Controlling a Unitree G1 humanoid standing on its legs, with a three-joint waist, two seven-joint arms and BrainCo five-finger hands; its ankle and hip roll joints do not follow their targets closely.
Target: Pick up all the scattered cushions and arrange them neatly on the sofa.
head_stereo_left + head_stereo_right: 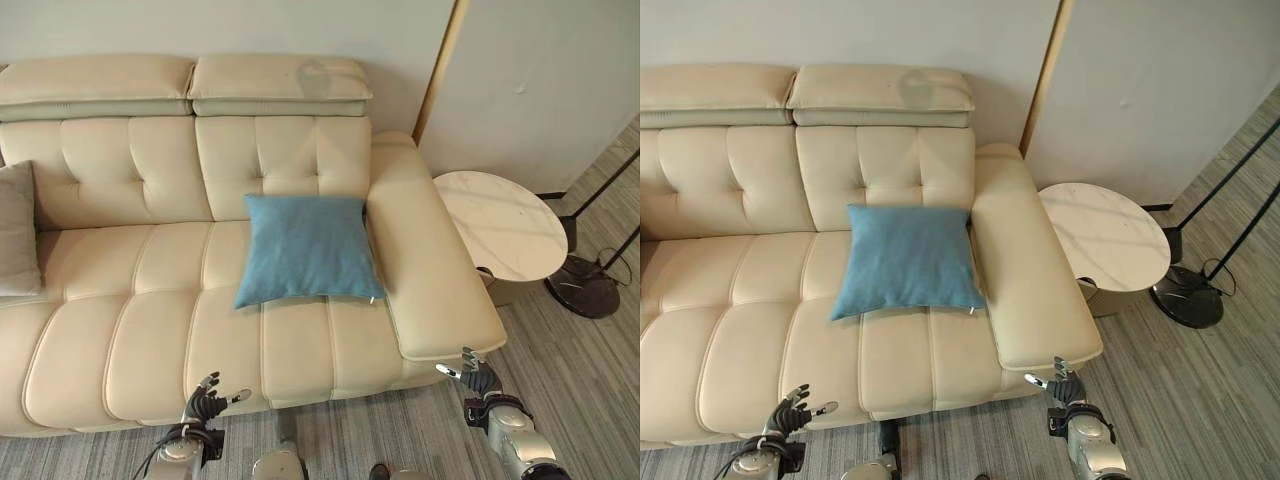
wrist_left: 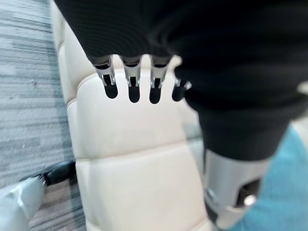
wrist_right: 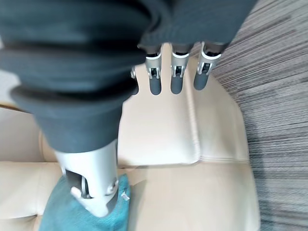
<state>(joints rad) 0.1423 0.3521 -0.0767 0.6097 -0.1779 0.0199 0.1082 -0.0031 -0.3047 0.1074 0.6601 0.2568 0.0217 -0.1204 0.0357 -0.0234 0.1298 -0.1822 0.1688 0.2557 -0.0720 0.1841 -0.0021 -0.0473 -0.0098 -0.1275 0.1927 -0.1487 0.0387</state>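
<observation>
Blue cushion [image 1: 307,248] is lying flat on the sofa [image 1: 150,330] seat, near-square so no clear long axis, top edge leaning against the backrest, right edge just beside the armrest [image 1: 430,270]. Grey cushion [image 1: 17,230] is sitting at the sofa's left end. My left hand [image 1: 205,402] and right hand [image 1: 478,378] are hovering at the seat's front edge, fingers [image 2: 131,82] relaxed, grasping nothing. Round marble surface [image 1: 500,225] is standing right of the armrest.

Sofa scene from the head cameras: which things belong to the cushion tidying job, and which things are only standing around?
Job: blue cushion leaning on the backrest; grey cushion at the sofa's far left; cream sofa; left hand and right hand, both empty.

Bystanders: round marble side table; black lamp base.
</observation>
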